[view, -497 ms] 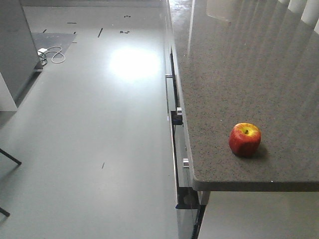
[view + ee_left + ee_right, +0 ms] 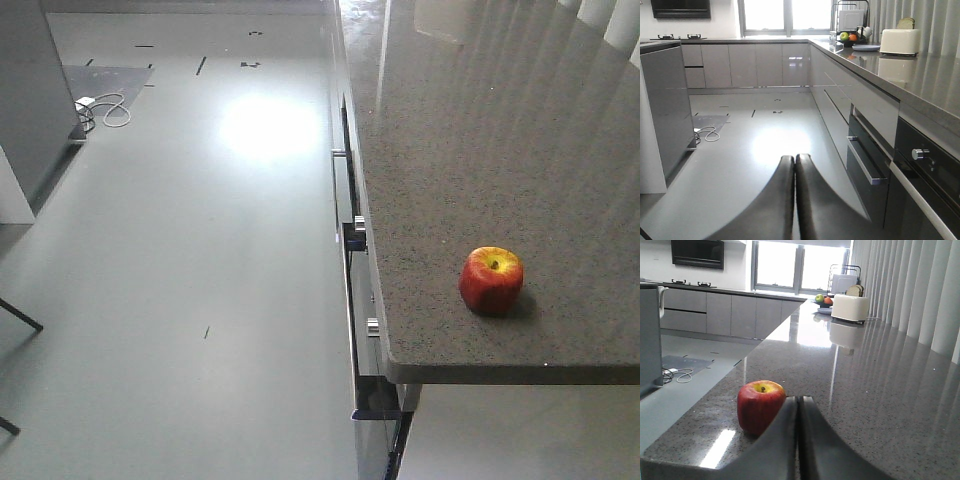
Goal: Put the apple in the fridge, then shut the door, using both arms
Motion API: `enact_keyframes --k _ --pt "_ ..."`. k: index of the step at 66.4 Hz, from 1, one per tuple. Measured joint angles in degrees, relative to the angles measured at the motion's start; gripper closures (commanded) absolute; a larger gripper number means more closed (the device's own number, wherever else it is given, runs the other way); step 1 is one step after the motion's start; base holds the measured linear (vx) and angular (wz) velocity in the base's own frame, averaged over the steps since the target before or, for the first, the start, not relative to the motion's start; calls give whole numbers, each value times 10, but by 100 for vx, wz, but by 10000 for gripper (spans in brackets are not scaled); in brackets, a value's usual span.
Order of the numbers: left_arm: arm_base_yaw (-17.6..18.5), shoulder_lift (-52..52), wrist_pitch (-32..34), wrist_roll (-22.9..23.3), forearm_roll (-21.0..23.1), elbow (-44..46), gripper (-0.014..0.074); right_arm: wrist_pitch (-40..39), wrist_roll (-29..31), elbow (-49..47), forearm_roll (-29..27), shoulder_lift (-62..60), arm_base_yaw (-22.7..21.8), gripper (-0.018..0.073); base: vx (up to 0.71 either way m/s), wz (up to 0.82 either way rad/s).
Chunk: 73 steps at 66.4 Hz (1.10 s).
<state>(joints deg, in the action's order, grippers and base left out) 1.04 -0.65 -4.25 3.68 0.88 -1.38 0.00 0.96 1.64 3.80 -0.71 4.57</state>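
Note:
The red apple with a yellow top stands on the speckled grey countertop, near its front left corner. In the right wrist view the apple is just beyond and left of my right gripper, which is shut and empty and low over the counter. My left gripper is shut and empty, hanging over the grey floor beside the cabinet fronts. A counter-high dark grey unit stands at the left; the fridge's door and interior do not show. Neither gripper shows in the front view.
Drawers and an oven with metal handles line the counter's side. A white toaster and a fruit bowl stand far back on the counter. A white cable lies on the floor by the dark unit.

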Motion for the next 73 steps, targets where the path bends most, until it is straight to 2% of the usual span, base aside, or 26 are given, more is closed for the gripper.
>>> enact_keyframes --k 19,29,57,64,73 --pt "0 0 0 0 0 0 603 -50 0 -1 -12 0 0 566 0 0" --pt "0 0 0 0 0 0 603 -19 0 -54 -38 7 0 565 0 0" --pt "0 0 0 0 0 0 603 246 0 -313 -46 191 0 543 0 0" --pt "0 0 0 0 0 0 603 332 0 -368 -53 254 0 486 0 0" --pt "0 0 0 0 0 0 603 426 14 -424 -57 334 0 314 0 0"
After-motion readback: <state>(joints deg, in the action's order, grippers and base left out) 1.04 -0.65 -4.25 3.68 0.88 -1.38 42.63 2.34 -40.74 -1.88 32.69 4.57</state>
